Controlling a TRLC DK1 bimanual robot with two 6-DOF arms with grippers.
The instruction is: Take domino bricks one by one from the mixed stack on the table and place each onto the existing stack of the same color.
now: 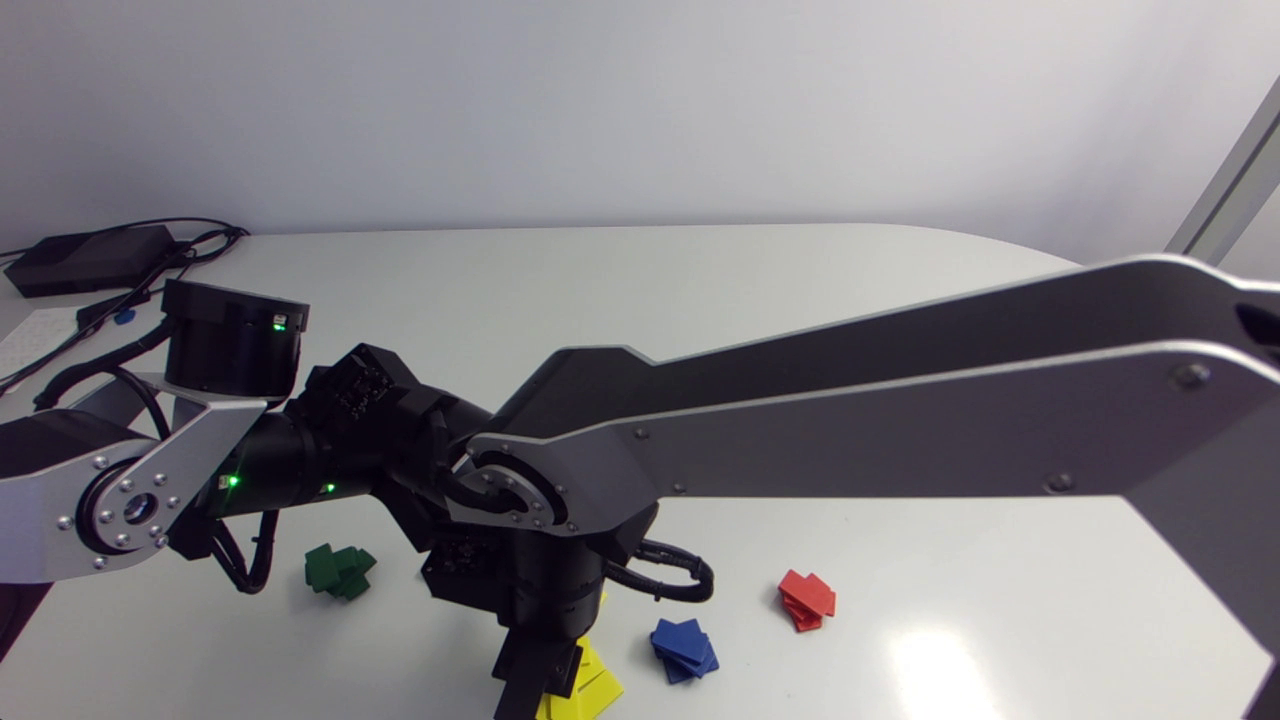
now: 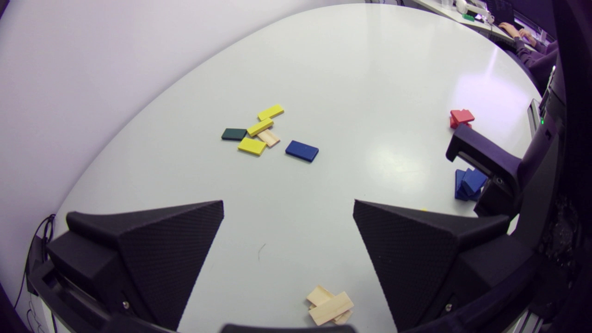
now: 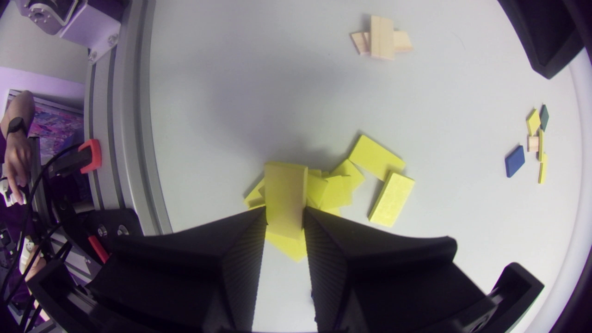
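**Yellow brick gripped over the yellow pile**

The right end effector (image 3: pixel 285 217) was clamped on a yellow brick (image 3: pixel 285 199), one finger pressed to each long side. The brick stood over the yellow stack (image 3: pixel 335 187), a loose heap near the front edge of the bench (image 1: pixel 700 300). Whether the brick touched the heap could not be told. Two more yellow bricks (image 3: pixel 375 157) lay flat just beside that heap, touching each other at a corner.

The right arm came in from the right and reached past the middle of the bench. In the head view its end effector pointed down at the yellow heap, with the green stack (image 1: pixel 340 572) to one side and the blue stack (image 1: pixel 684 648) and the red stack (image 1: pixel 806 600) to the other.

The left end effector (image 2: pixel 287 208) had its fingers wide apart with nothing between them. A small stack of wooden bricks (image 2: pixel 330 305) lay under it on the bench.

Well ahead of it lay the mixed group (image 2: pixel 256 132): three yellow bricks, a dark green one and a wooden one, flat and close together. A single blue brick (image 2: pixel 301 151) lay just beside them, apart from the rest.
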